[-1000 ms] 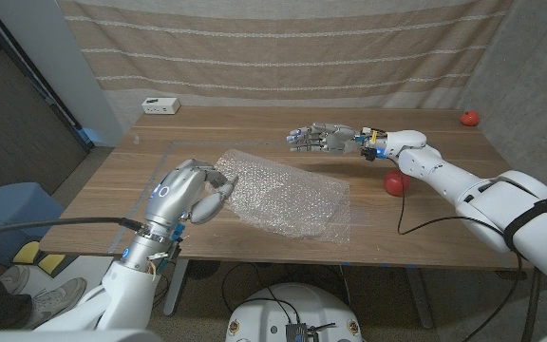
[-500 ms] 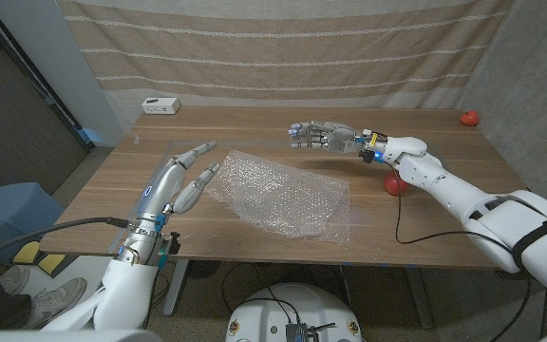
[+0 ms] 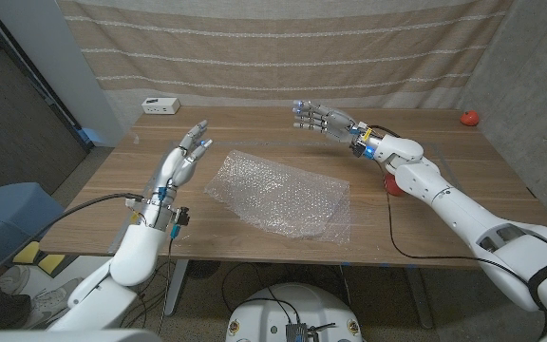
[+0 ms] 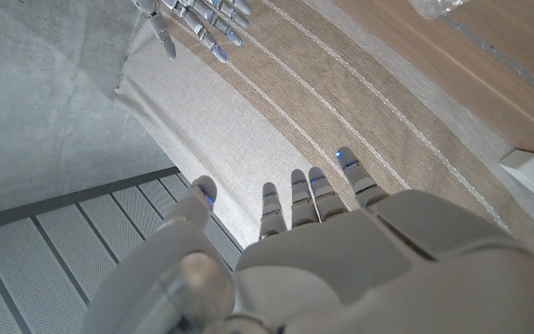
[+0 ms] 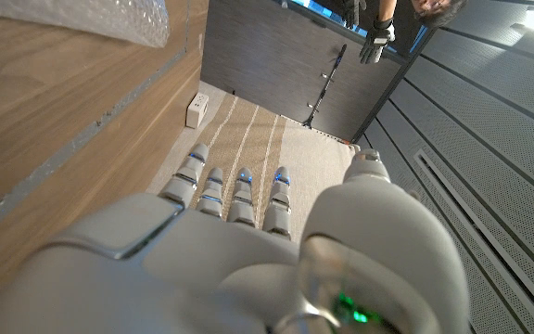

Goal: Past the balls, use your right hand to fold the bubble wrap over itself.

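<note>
Head view: left robot hand [image 3: 184, 154] has moved sideways away from the bubble wrap [image 3: 278, 194] since a second ago, fingers spread, holding nothing; right robot hand [image 3: 318, 119] is raised past the wrap's far edge, also spread and empty. Wrap lies flat mid-tabletop [image 3: 444, 228], long axis running far-left to near-right, bare wood all round, red ball [image 3: 395, 184] off its right end. Left wrist view: left robot hand [image 4: 332, 250] open-fingered; right wrist view: right robot hand [image 5: 248, 241] likewise, wrap corner [image 5: 109, 19] apart from it.

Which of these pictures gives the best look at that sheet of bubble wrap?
The head view: the whole bubble wrap lies spread on the table between both arms. Each wrist view catches only a corner of it.
</note>
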